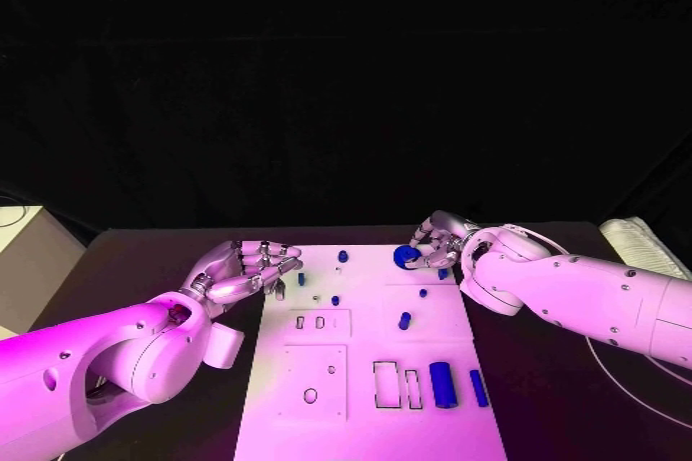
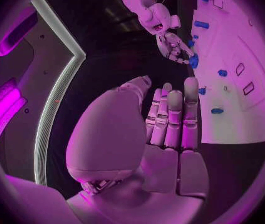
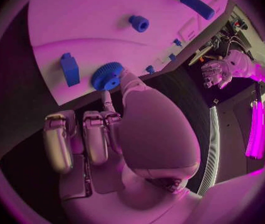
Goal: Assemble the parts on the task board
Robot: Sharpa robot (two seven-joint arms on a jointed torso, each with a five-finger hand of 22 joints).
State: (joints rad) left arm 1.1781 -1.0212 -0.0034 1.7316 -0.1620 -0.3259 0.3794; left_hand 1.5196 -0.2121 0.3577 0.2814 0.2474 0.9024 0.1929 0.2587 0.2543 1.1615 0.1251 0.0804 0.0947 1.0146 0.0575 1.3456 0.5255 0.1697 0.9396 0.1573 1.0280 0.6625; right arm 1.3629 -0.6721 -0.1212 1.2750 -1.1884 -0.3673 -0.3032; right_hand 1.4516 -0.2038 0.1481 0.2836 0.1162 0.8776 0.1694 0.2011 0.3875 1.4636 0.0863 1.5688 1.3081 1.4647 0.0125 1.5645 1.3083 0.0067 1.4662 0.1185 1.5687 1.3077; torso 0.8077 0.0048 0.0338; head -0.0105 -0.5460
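The right hand (image 1: 437, 243) sits at the far right corner of the task board (image 1: 325, 381), pinching a blue toothed gear (image 3: 107, 76) between thumb and a finger. In the right wrist view the gear rests right at the board's edge, its remaining fingers curled in below it. Just beside the gear stands a small blue block (image 3: 70, 68), and farther across the board a short blue bushing (image 3: 138, 23) with a hole in its end and a long blue cylinder (image 3: 197, 5).

The left hand (image 1: 245, 268) hovers at the board's far left edge, holding nothing; in the left wrist view its fingers (image 2: 174, 117) lie straight and close together, thumb set apart.

In the head view the board carries two long blue pieces near its near right side: a thick cylinder (image 1: 441, 384) and a thinner bar (image 1: 479, 387), side by side, with two empty rectangular slots (image 1: 387, 384) to their left. Six smaller blue parts dot the far half; one is a peg (image 1: 343, 255) near the far edge, another an oblong piece (image 1: 405, 320) toward the middle. Their exact shapes are too small to make out. Two small slots (image 1: 309, 322) and two round holes (image 1: 310, 395) mark the left panels.

No writing or label can be read. The gear is partly hidden by the fingers in the head view.
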